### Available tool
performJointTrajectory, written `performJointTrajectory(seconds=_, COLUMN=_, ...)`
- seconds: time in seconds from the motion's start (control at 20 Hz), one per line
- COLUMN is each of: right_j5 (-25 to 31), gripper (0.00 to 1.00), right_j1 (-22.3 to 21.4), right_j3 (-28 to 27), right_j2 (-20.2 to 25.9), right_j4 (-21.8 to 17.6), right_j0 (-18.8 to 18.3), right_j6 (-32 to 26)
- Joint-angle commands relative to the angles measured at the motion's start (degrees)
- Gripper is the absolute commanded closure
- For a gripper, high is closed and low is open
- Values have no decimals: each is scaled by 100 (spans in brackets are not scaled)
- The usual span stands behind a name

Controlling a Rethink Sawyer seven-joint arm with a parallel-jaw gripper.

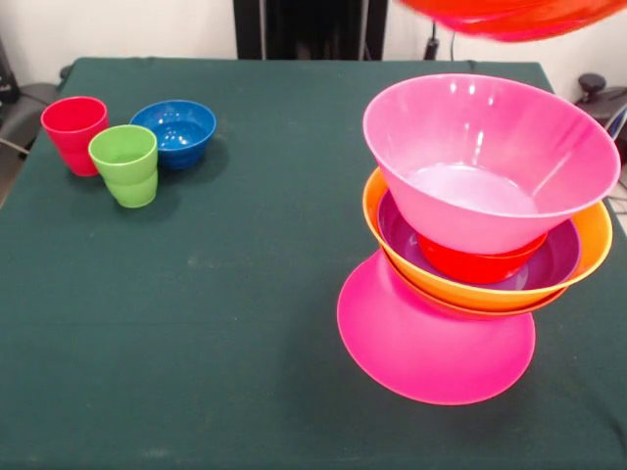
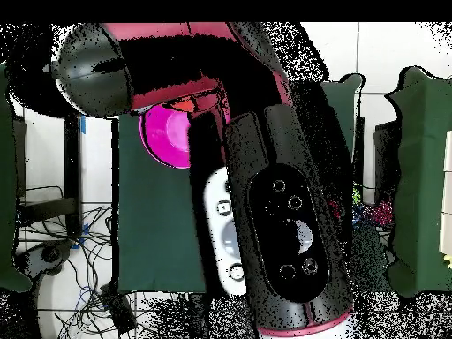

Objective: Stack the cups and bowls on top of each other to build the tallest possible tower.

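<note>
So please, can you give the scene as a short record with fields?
tower: upturned hot pink bowl as base, then orange bowl, purple bowl, small red-orange bowl, upright pink bowl on top
red-orange bowl: in the air at the top edge
loose items: red cup, green cup, blue bowl, standing together
hand: not visible

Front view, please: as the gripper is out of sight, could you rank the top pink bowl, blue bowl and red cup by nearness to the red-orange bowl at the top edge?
1. top pink bowl, right side, just below the red-orange bowl in the picture.
2. blue bowl, at the table's left.
3. red cup, leftmost, past the blue bowl.
</note>
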Motion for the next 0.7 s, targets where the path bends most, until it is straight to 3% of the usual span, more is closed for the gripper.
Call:
performJointTrajectory(seconds=0.05, right_j5=-233, gripper=100, right_j1=-68, right_j3=355, right_j2=-561, right_j4=-406, right_j0=382, right_j6=843)
performJointTrajectory(seconds=0.3, right_j5=-252, gripper=100, right_j1=-45, right_j3=284, right_j2=-720, right_j4=-418, right_j0=564, right_j6=837)
performJointTrajectory(seconds=0.7, right_j5=-744, gripper=100, right_j1=36, right_j3=663, right_j2=-1085, right_j4=-498, right_j0=749, right_j6=980)
